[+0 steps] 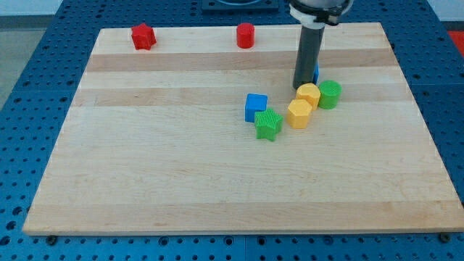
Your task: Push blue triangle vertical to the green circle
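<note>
my tip (301, 86) covers blue triangle (315, 73)

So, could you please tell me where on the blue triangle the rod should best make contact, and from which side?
Probably its left side, coming from the view's left. The blue triangle is mostly hidden behind the rod, with only a sliver showing to the right of my tip. The green circle sits further right and lower, so a rightward push should line them up.
</note>
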Tool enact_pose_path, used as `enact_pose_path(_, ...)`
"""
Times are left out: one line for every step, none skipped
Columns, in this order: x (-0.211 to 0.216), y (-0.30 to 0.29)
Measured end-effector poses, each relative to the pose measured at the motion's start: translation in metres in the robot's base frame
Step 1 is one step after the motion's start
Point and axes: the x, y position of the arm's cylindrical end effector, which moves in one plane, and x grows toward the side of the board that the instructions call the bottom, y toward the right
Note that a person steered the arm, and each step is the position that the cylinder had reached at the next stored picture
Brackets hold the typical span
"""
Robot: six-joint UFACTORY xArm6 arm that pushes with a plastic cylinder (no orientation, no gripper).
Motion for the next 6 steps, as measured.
enact_pose_path(-0.010,0.002)
enact_pose_path(-0.023,0.002)
enact_pose_path(-0.024,0.020)
enact_pose_path(-0.027,0.040)
enact_pose_path(-0.040,0.041)
enact_pose_path(-0.045,0.039)
